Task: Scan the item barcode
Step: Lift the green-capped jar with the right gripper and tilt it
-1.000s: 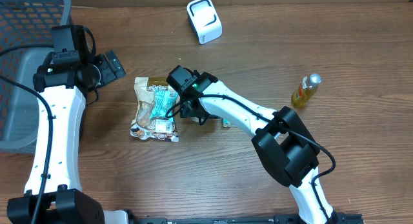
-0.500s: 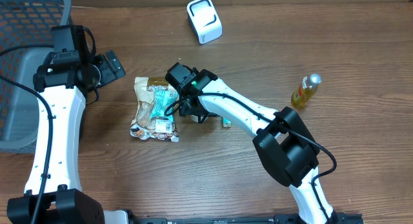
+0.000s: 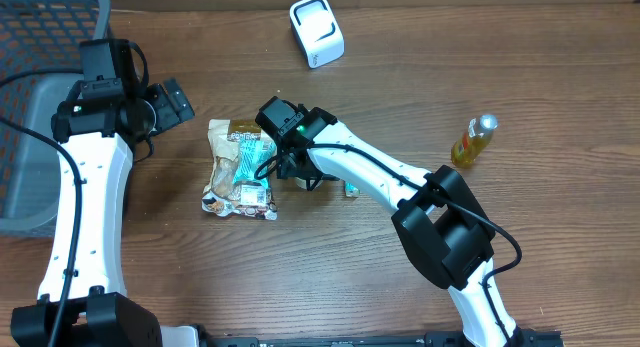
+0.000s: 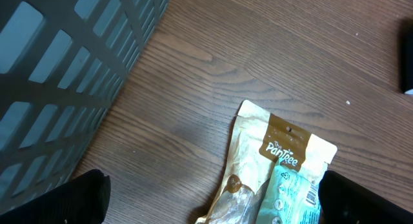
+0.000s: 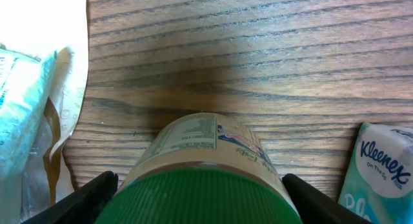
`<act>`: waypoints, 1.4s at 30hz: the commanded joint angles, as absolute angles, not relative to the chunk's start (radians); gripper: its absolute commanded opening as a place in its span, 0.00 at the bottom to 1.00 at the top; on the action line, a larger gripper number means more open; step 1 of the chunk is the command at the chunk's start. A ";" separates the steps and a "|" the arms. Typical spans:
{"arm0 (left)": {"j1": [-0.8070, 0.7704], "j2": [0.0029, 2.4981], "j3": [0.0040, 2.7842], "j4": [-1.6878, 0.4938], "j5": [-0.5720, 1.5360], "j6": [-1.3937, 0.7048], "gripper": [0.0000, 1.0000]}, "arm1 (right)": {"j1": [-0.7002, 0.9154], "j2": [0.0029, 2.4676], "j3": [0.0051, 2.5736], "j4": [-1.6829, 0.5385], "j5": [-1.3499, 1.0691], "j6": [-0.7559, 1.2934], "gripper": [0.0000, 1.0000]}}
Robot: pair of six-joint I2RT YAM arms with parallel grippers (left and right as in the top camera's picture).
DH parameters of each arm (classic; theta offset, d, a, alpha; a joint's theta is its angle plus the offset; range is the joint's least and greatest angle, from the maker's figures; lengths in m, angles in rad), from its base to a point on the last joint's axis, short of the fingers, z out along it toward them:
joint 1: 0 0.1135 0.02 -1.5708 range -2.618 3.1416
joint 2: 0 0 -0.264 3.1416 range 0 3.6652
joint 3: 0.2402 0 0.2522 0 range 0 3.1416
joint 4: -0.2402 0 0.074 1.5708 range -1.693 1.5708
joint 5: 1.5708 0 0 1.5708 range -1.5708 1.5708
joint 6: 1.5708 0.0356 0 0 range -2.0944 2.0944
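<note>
1. Right fingers (image 5: 90, 195): pressed on either side of the green lid (image 5: 200, 195) of a jar (image 5: 200, 137). The lid fills the whole gap between them. The label end of the jar points away from the wrist, toward the bench (image 3: 500, 47).
2. Cannot tell whether the jar's base touches the bench. From overhead the jar is hidden under the right wrist, near mid-bench.
3. Left fingers (image 4: 64, 198): spread wide with nothing between them, poised over the bench beside the grey basket (image 3: 30, 37).
4. Snack bag (image 3: 228, 147) lies flat just left of the right wrist, with a teal packet (image 3: 250, 152) on top of it. The left wrist view shows the bag's brown printed top edge.
5. Tissue pack (image 5: 381, 172) lies on the bench just to the other side of the jar, apart from it.
6. White scanner (image 3: 317, 30) stands at the far edge of the bench, well apart from the jar.
7. Yellow bottle (image 3: 474, 142) sits alone on the right side of the bench.
</note>
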State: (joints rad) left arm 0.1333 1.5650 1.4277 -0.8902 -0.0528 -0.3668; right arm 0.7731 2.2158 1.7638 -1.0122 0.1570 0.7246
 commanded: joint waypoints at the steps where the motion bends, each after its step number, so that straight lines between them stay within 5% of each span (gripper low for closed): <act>1: 0.144 1.569 1.435 -0.886 -0.059 -0.363 1.00 | 0.771 2.228 1.786 -1.015 0.163 0.726 0.76; 27: 0.144 1.569 1.435 -0.886 -0.059 -0.363 1.00 | 0.771 2.235 1.779 -1.023 0.163 0.726 0.77; 42: 0.144 1.569 1.435 -0.886 -0.059 -0.363 1.00 | 0.752 2.225 1.790 -1.053 0.116 0.725 0.50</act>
State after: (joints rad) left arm 0.1333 1.5650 1.4277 -0.8902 -0.0528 -0.3668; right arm 0.7719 2.2192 1.7687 -1.0401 0.1596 0.7242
